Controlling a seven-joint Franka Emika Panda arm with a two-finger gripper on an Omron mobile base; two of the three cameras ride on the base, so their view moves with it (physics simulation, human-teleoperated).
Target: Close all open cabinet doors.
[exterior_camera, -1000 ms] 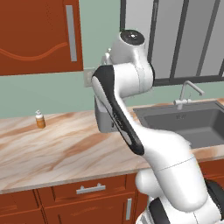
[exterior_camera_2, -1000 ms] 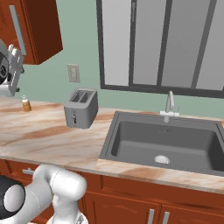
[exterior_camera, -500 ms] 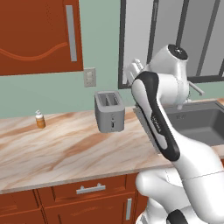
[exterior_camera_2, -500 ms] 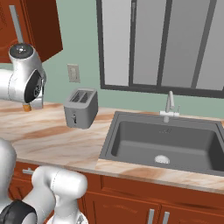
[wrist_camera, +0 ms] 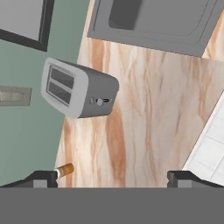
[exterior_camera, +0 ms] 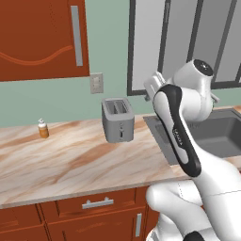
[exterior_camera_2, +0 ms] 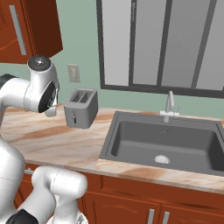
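Observation:
One cabinet door (exterior_camera: 42, 40), reddish-brown with a wavy groove and a long silver bar handle (exterior_camera: 75, 35), hangs at the upper left and lies flat against its cabinet. In the right base view the same cabinet door (exterior_camera_2: 13, 30) sits at the top left corner. My arm (exterior_camera: 181, 122) is folded up over the counter, to the right of the door and well below it. My gripper (wrist_camera: 113, 179) is open, its two dark tips far apart with nothing between them. It looks down on the counter and touches nothing.
A grey toaster (exterior_camera: 117, 120) stands on the marble counter (exterior_camera: 70, 160) below a wall outlet (exterior_camera: 96, 83). A small bottle (exterior_camera: 43, 128) stands to the left. The sink (exterior_camera_2: 166, 144) with its faucet (exterior_camera_2: 169, 105) lies to the right under the window. Base drawers (exterior_camera: 96, 204) run along the front.
My arm has swung to the right, away from the wall cabinet and towards the sink, which has uncovered the toaster. The door has not moved.

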